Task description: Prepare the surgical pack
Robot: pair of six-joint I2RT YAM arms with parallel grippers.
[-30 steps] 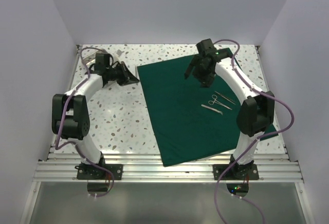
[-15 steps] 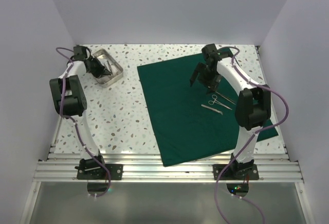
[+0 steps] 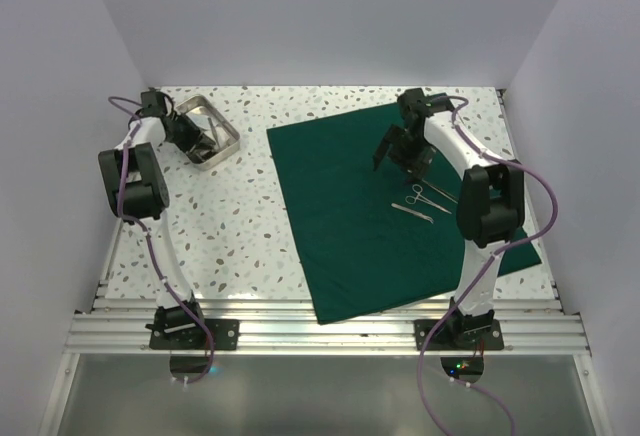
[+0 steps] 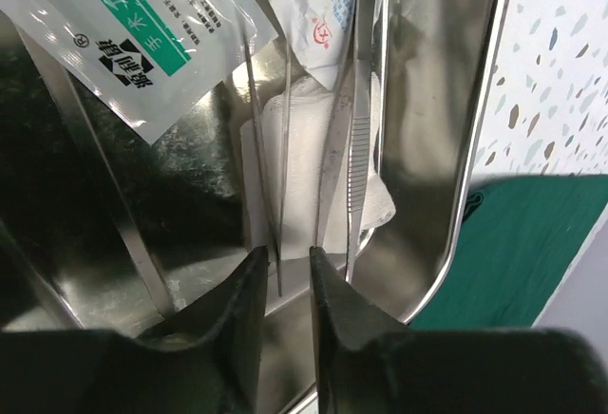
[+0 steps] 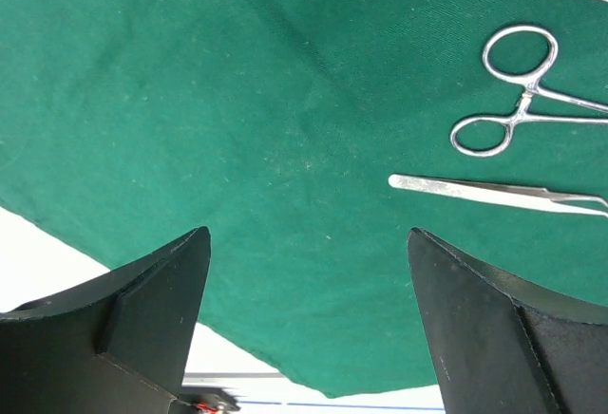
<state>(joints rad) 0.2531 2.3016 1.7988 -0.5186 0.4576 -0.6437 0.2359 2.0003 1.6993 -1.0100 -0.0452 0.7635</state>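
Right gripper (image 5: 309, 243) spread wide above one green drape (image 5: 237, 101), three instruments (image 5: 520, 113) just beside it; left gripper (image 4: 288, 257) slightly parted in tray (image 4: 446, 148).

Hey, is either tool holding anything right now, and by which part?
Right tool open, empty. Left tool straddles a tweezers end in the tray; grip unclear.
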